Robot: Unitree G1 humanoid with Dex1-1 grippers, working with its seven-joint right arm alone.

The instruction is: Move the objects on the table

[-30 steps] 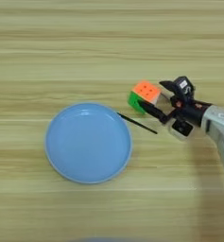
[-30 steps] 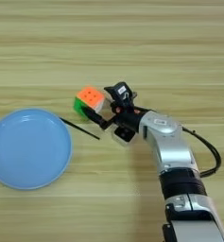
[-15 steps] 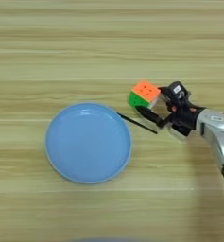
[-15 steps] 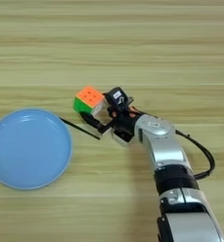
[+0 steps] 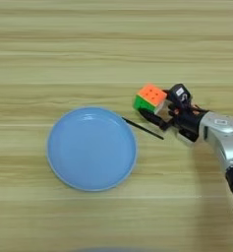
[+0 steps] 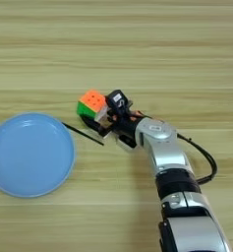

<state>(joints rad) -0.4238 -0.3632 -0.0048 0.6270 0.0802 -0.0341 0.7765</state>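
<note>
Puzzle cube (image 5: 150, 98): on tabletop (image 5: 88, 49), right of blue plate (image 5: 91, 147). Hand (image 6: 107, 118) straddles it narrowly, closing on it, not yet gripping.

Both views look steeply down from the robot's head onto the desk (image 5: 88, 49), whose plank grain runs from 9 to 3 o'clock and fills each frame. They stand close enough that the plate (image 5: 92, 148) spans about a third of the left eye's width. The left eye reaches further toward 9 o'clock and holds the plate whole; the right eye reaches further toward 3 o'clock and cuts the plate at its left edge. Both share the plate, cube (image 6: 92, 104), stick (image 6: 82, 134) and forearm (image 6: 160, 147).
</note>
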